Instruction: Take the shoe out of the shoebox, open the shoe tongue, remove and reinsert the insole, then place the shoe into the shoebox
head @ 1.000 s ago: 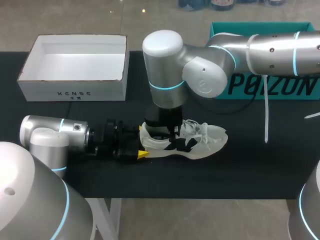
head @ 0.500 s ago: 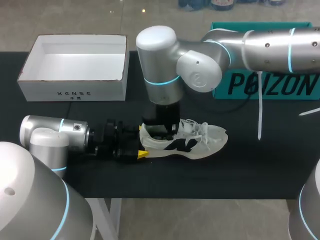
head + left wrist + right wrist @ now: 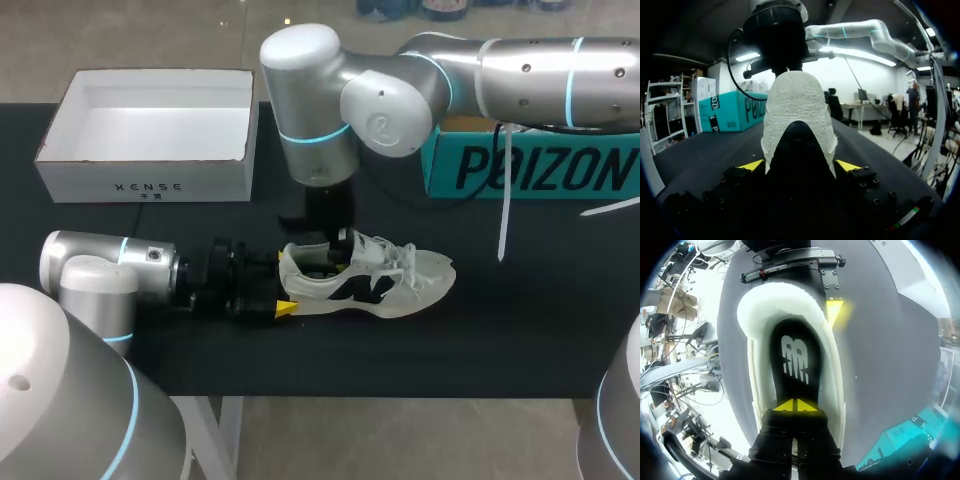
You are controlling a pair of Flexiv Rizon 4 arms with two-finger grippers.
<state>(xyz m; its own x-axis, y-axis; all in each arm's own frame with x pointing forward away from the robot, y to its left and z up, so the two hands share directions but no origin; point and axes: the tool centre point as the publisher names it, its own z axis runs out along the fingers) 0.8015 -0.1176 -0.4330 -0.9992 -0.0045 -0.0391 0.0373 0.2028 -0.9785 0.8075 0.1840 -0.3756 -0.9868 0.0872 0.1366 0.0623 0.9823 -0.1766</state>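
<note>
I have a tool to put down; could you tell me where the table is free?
Free: right of the shoe, before the teal box; also the strip along the near edge. Crowded: its heel, where left gripper and right gripper meet.

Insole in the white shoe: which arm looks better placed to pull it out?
Right, probably. The right gripper hangs directly over the insole inside the shoe, shut. The left gripper is clamped on the heel, steadying it.
</note>
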